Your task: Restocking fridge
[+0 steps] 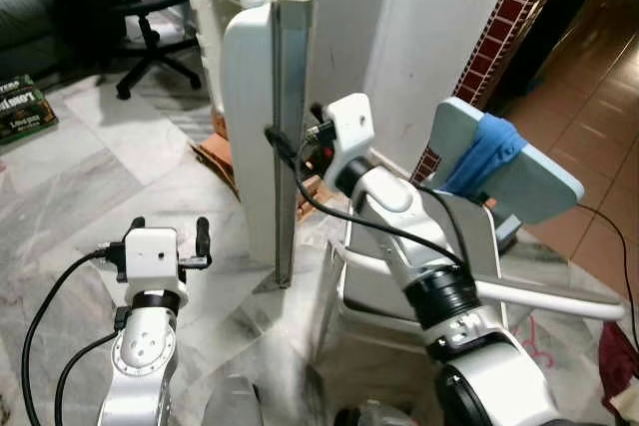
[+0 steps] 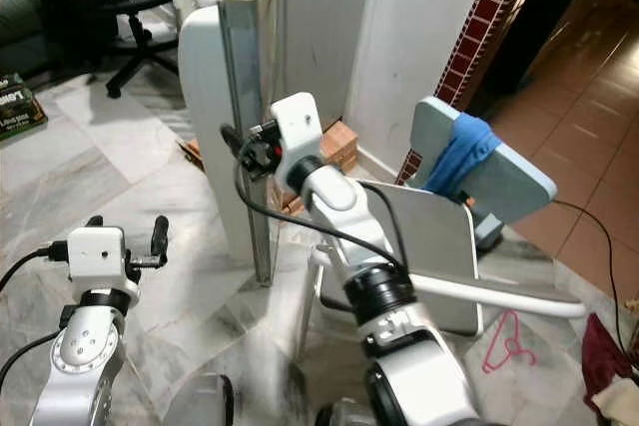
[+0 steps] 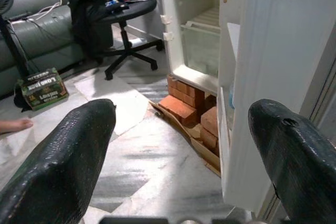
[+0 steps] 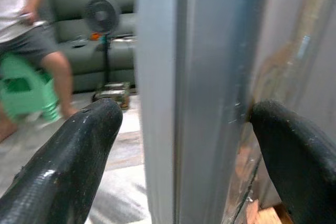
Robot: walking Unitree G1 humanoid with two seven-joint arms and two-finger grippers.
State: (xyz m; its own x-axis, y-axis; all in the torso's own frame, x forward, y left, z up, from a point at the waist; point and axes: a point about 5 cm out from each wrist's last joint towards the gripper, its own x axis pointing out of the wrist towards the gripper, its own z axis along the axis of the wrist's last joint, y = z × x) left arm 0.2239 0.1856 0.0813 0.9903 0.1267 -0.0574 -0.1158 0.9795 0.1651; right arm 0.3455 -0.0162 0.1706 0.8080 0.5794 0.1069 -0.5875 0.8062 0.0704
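Observation:
The white fridge door [image 1: 262, 127] stands open and I see it edge-on in front of me. My right gripper [image 1: 303, 143] is raised against that edge. In the right wrist view its fingers [image 4: 79, 156] are spread, one on each side of the door's edge [image 4: 199, 103], so it is open. Low on the left, my left gripper [image 1: 170, 228] is open and holds nothing. The left wrist view looks past its fingers [image 3: 68, 156] at the fridge's inside shelves [image 3: 202, 24] and the door's inner side [image 3: 273, 77].
Red bricks [image 3: 181, 108] prop up the fridge. A black office chair [image 1: 150, 17] and a green box [image 1: 22, 107] are at the far left. A stool with a blue cloth [image 1: 489, 157] and a white rail [image 1: 539, 296] crowd my right. A person [image 4: 26, 24] sits by a fan [image 4: 102, 17].

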